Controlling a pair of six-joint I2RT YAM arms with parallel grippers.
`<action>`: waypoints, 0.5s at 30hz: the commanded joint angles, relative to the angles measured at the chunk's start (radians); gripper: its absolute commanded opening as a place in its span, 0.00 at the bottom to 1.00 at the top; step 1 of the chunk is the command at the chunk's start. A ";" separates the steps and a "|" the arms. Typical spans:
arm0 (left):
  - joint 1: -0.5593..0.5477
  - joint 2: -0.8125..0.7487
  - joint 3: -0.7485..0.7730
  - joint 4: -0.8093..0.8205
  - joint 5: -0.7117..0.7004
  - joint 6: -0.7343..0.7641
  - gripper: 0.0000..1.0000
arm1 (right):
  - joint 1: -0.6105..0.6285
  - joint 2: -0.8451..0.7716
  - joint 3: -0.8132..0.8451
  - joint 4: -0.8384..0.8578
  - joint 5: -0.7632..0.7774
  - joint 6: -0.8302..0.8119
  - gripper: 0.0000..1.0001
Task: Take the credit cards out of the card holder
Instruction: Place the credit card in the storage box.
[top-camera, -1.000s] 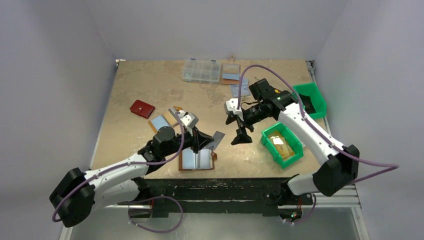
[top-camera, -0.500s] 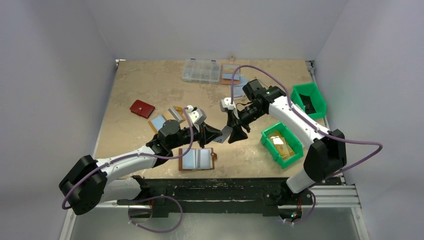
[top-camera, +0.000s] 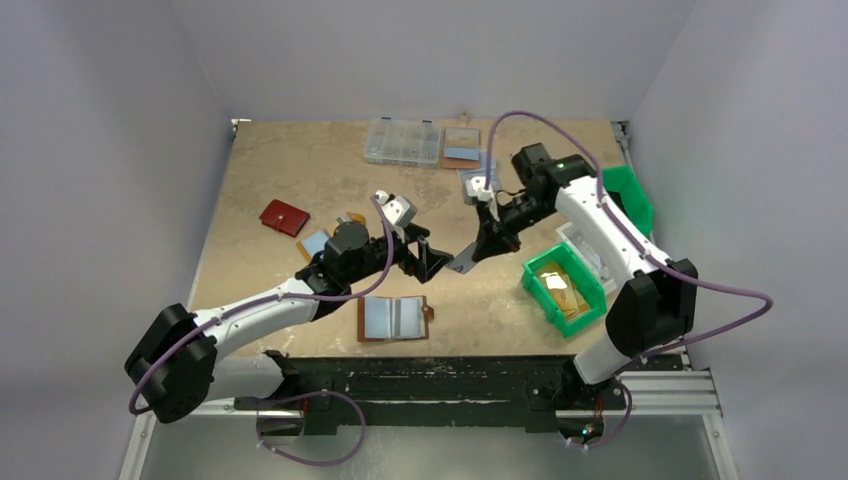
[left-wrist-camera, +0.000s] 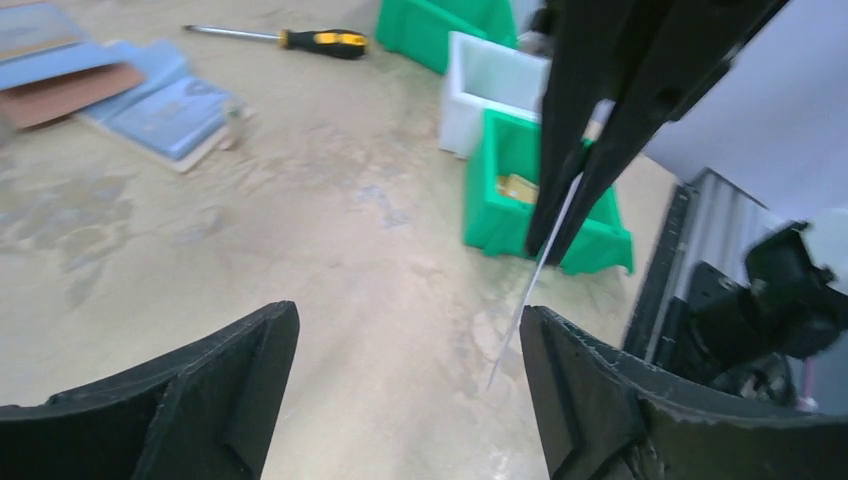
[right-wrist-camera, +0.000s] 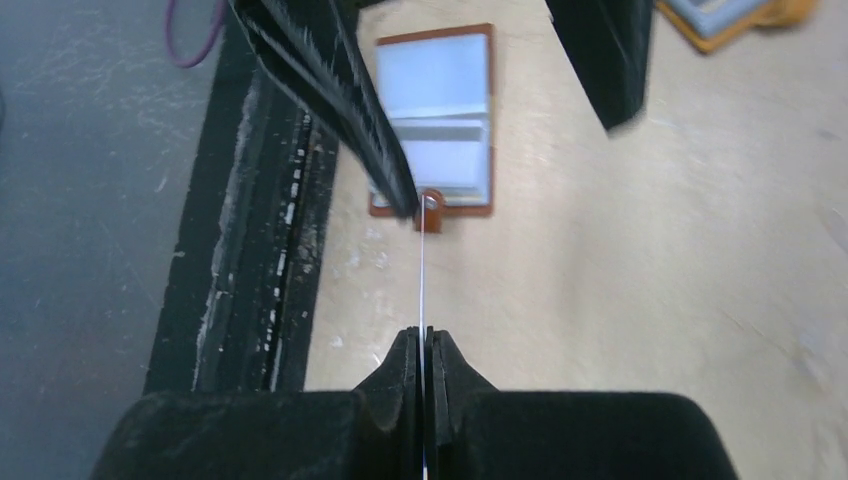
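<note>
The brown card holder (top-camera: 393, 318) lies open near the table's front edge, its pale sleeves facing up; the right wrist view also shows the card holder (right-wrist-camera: 435, 120). A silvery-grey credit card (top-camera: 462, 263) hangs above the table, and my right gripper (top-camera: 480, 249) is shut on it. From the right wrist the card (right-wrist-camera: 422, 265) appears edge-on between the shut jaws of the right gripper (right-wrist-camera: 423, 345). My left gripper (top-camera: 427, 257) stands open just left of the card. In the left wrist view the card (left-wrist-camera: 540, 275) sits beside the right fingertip of the open left gripper (left-wrist-camera: 410, 320), not gripped.
A green bin (top-camera: 563, 290) with gold cards stands right of the grippers, with a white box (top-camera: 585, 245) and another green bin (top-camera: 625, 195) behind it. A dark red wallet (top-camera: 284, 217), other holders (top-camera: 462, 147) and a clear organiser box (top-camera: 402, 142) lie farther back. A screwdriver (left-wrist-camera: 300, 38) lies on the table.
My left gripper has opened and let go of the card. The right gripper has shut on the card and holds it alone.
</note>
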 joint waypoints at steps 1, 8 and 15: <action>0.053 -0.005 0.066 -0.122 -0.129 0.032 0.88 | -0.150 -0.001 0.089 -0.139 0.034 -0.107 0.00; 0.113 0.073 0.079 -0.057 -0.114 0.016 0.89 | -0.335 -0.060 0.063 0.032 0.186 0.109 0.00; 0.126 0.187 0.190 -0.084 -0.048 -0.072 0.89 | -0.539 -0.156 -0.048 0.287 0.236 0.371 0.00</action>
